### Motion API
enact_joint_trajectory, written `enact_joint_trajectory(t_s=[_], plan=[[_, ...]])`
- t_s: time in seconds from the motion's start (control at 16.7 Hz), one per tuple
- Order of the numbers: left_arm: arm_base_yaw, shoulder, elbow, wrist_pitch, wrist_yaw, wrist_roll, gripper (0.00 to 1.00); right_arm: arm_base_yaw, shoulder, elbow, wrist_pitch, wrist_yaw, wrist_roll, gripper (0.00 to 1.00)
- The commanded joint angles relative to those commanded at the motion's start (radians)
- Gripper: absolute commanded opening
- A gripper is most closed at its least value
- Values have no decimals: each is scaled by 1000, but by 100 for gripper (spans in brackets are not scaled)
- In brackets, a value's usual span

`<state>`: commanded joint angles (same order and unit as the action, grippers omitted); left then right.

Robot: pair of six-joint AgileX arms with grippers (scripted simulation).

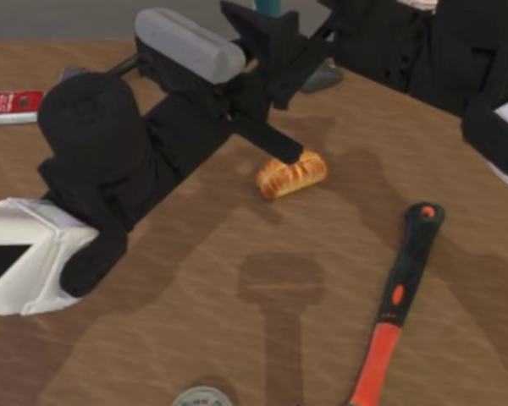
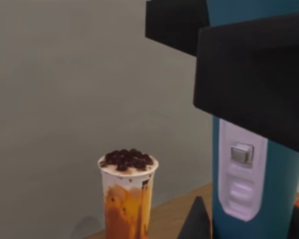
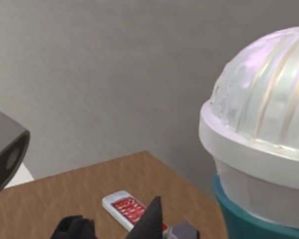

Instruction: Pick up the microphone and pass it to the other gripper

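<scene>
The microphone (image 2: 254, 174) is up in the air near the table's far edge, its teal handle clamped between the closed fingers of the left gripper (image 1: 267, 46), white switch strip facing that wrist camera. Its ribbed whitish head (image 3: 266, 124) fills the right side of the right wrist view. I cannot tell how the right gripper (image 1: 364, 34) stands. Below, a bread loaf (image 1: 292, 173) lies mid-table, an orange-and-black hammer (image 1: 398, 309) to its right, and a bubble tea cup (image 2: 128, 196) stands nearby.

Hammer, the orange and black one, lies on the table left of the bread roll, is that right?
No. The top view shows the orange and black hammer lying on the table right of the bread roll, not left.
</scene>
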<state>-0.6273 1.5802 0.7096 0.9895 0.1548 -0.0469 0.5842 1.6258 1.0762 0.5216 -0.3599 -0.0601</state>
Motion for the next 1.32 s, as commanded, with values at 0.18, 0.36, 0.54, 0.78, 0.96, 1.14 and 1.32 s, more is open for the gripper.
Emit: enact_joint_trajectory(t_s=[0.18,0.36,0.54,0.78,0.96,1.14,1.32], plan=[[0,0,0,0,0,0,0,0,0,0,0,0,0,32],[0,0,0,0,0,0,0,0,0,0,0,0,0,10],[0,0,0,0,0,0,0,0,0,0,0,0,0,0],[0,0,0,0,0,0,0,0,0,0,0,0,0,0],[0,0,0,0,0,0,0,0,0,0,0,0,0,0],[0,0,0,0,0,0,23,0,0,0,0,0,0,0],[0,0,0,0,0,0,45,0,0,0,0,0,0,0]])
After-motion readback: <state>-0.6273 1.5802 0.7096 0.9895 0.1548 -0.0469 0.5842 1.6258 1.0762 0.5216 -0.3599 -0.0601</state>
